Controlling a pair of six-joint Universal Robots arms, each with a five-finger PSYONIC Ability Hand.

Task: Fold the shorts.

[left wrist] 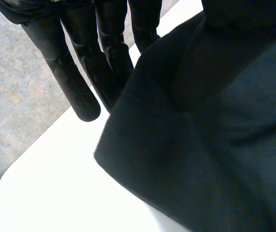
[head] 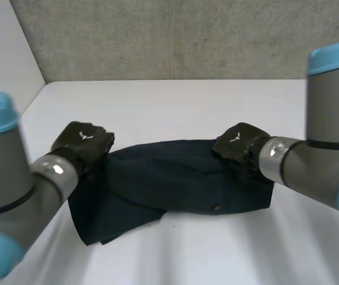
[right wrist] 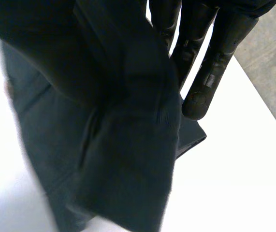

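Dark navy shorts [head: 175, 178] on a plain white table [head: 187, 101].
No print on the shorts, just one small brownish button [head: 218, 207]. Behind, the wall [head: 175, 35] is mottled grey. The left hand [head: 83, 142] and right hand [head: 237, 145] are black, each with a small pale mark on its back. The left arm [head: 3, 172] and right arm [head: 329, 107] are grey, capped light blue.

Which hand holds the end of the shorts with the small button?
The right hand; the button lies on the shorts close to it, far from the left hand at the opposite end.
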